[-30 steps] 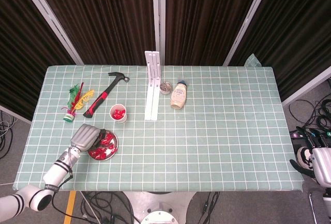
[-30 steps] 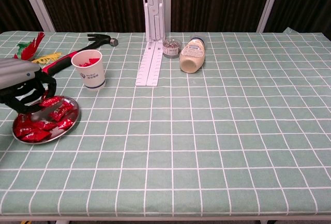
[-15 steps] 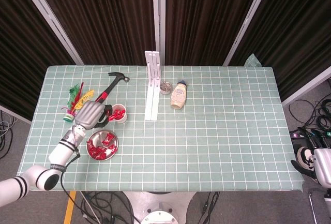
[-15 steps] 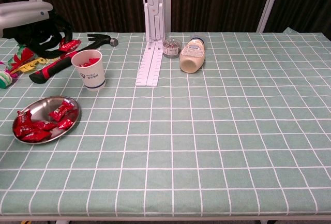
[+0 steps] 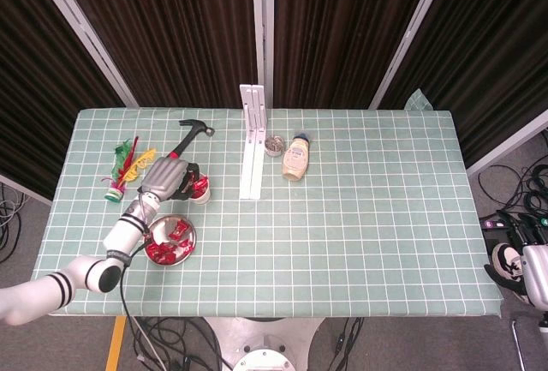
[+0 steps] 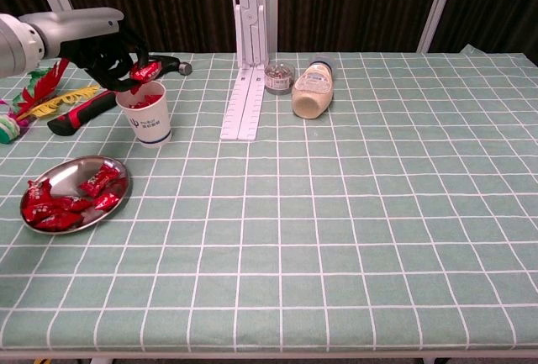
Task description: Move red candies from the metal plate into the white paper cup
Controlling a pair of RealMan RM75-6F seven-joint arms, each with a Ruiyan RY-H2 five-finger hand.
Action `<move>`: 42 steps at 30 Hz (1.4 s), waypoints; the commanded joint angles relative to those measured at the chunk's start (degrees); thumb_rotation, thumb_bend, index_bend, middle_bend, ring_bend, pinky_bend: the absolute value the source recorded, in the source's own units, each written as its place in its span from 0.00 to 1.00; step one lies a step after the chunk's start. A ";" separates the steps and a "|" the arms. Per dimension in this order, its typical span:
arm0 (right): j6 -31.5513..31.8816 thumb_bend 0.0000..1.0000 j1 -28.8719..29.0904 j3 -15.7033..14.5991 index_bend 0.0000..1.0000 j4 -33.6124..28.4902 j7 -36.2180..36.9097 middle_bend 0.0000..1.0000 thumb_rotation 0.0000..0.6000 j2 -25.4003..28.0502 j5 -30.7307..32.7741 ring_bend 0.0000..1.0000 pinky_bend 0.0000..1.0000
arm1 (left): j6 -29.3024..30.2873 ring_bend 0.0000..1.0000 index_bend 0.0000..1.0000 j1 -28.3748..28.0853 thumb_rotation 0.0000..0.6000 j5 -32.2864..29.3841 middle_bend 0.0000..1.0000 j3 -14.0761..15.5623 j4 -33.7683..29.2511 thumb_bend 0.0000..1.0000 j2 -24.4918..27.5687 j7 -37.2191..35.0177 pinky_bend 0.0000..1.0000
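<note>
My left hand (image 6: 113, 53) hangs just above the white paper cup (image 6: 145, 113), pinching a red candy (image 6: 145, 71) over its mouth. In the head view the same left hand (image 5: 168, 178) covers only the left part of the cup (image 5: 201, 191). Red candies lie inside the cup. The metal plate (image 6: 50, 177) sits near the front left edge with several red candies (image 6: 97, 182) on it; the plate (image 5: 190, 237) shows in the head view too. My right hand (image 5: 524, 270) rests off the table at the far right edge, its fingers too indistinct to judge.
A red-handled hammer (image 6: 88, 103) lies behind the cup, with a colourful feather toy (image 6: 38, 91) to its left. A white upright rail (image 6: 250, 53) stands mid-table; beside it are a small jar (image 6: 277, 76) and a lying bottle (image 6: 311, 91).
My left hand lifted from the metal plate with a red candy and carried it back and right, ending above the cup. The right hand stayed put.
</note>
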 commanded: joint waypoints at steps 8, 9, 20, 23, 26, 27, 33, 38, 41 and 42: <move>-0.47 0.08 0.29 0.05 0.12 -0.11 -0.18 0.24 1.00 -0.07 0.08 0.14 0.43 | 0.99 0.87 0.63 0.56 1.00 -1.84 0.89 1.21 1.94 0.43 -1.63 0.79 1.00; -0.44 0.08 0.27 0.03 0.12 -0.11 -0.20 0.24 1.00 -0.09 0.05 0.14 0.43 | 1.01 0.87 0.63 0.59 1.00 -2.10 0.89 1.28 1.92 0.43 -1.66 1.02 1.00; -0.25 0.08 0.11 -0.06 0.12 -0.29 -0.13 0.24 1.00 0.13 -0.03 0.14 0.43 | 1.33 0.87 0.58 0.40 1.00 -5.50 0.87 1.81 1.16 0.42 -1.66 4.82 1.00; -0.31 0.08 0.11 -0.14 0.12 -0.28 0.01 0.24 1.00 0.13 -0.14 0.13 0.43 | 1.22 0.86 0.55 0.21 1.00 -6.82 0.87 1.99 0.44 0.42 -1.37 6.41 1.00; -0.34 0.08 0.14 -0.13 0.12 -0.20 0.12 0.24 1.00 0.12 -0.16 0.14 0.43 | 1.53 0.86 0.51 0.05 1.00 -7.74 0.86 2.00 -0.10 0.42 -1.18 7.55 1.00; -0.37 0.08 0.15 -0.13 0.12 -0.17 0.15 0.24 1.00 0.14 -0.13 0.14 0.43 | 1.63 0.86 0.50 0.01 1.00 -7.94 0.86 1.99 -0.27 0.42 -1.12 7.82 1.00; -0.28 0.08 0.13 -0.09 0.12 -0.14 0.26 0.24 1.00 0.24 -0.17 0.14 0.43 | 4.44 0.86 0.38 0.80 1.00 -7.22 0.84 1.89 -3.39 0.42 0.64 8.45 1.00; -0.23 0.08 0.11 -0.05 0.12 -0.12 0.40 0.24 1.00 0.29 -0.13 0.14 0.43 | 9.65 0.86 0.38 3.48 1.00 -3.83 0.84 2.67 -8.92 0.42 4.25 8.26 1.00; -0.12 0.08 0.08 -0.06 0.12 -0.05 0.52 0.24 1.00 0.30 -0.22 0.14 0.43 | 12.96 0.85 0.38 5.83 1.00 -1.32 0.84 3.67 -11.65 0.42 6.27 7.16 1.00; -0.09 0.08 0.07 -0.07 0.12 -0.03 0.55 0.24 1.00 0.31 -0.25 0.14 0.43 | 13.92 0.85 0.38 6.59 1.00 -0.48 0.84 4.11 -12.23 0.42 6.79 6.82 1.00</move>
